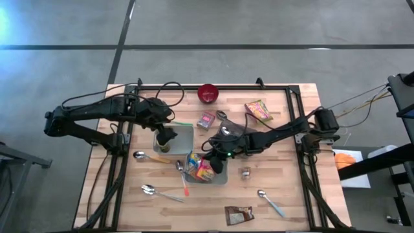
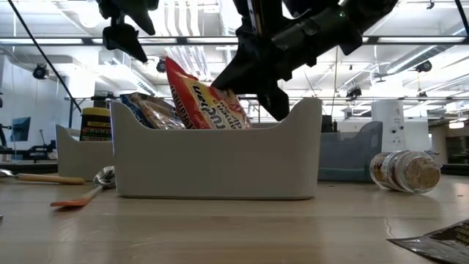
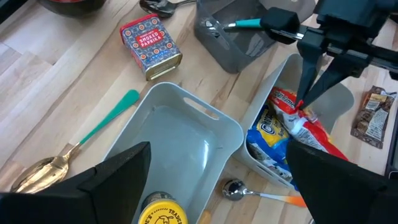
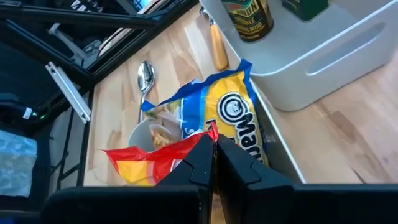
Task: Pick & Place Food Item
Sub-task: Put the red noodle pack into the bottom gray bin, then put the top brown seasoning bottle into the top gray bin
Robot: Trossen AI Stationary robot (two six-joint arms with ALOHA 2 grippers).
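A red-and-yellow snack bag [image 3: 313, 135] stands tilted in a light bin [image 2: 220, 169] near the table's middle, beside a blue-and-yellow bag [image 4: 239, 118]. My right gripper [image 4: 214, 148] is shut on the red bag's top, just above the bin [image 1: 221, 179]. My left gripper [image 1: 167, 138] hangs open above a second light bin [image 1: 184, 133] to the left. That bin holds a yellow-lidded can [image 3: 161, 214], and nothing is between the fingers. My right gripper pinches the red bag's upper edge [image 4: 208, 132] between its two shut fingers [image 3: 305, 93]. The fingers slant down from the table's right side. The bag leans upright below them, its lower part inside the bin among the other bags.
A grey bin [image 3: 239, 46] with a teal-handled utensil sits behind the snack bin. Around it lie a paprika tin [image 1: 206, 120], a red bowl [image 1: 208, 93], a snack packet [image 1: 258, 110], a small jar [image 1: 246, 172], a brown packet [image 1: 238, 215] and several spoons [image 1: 155, 191].
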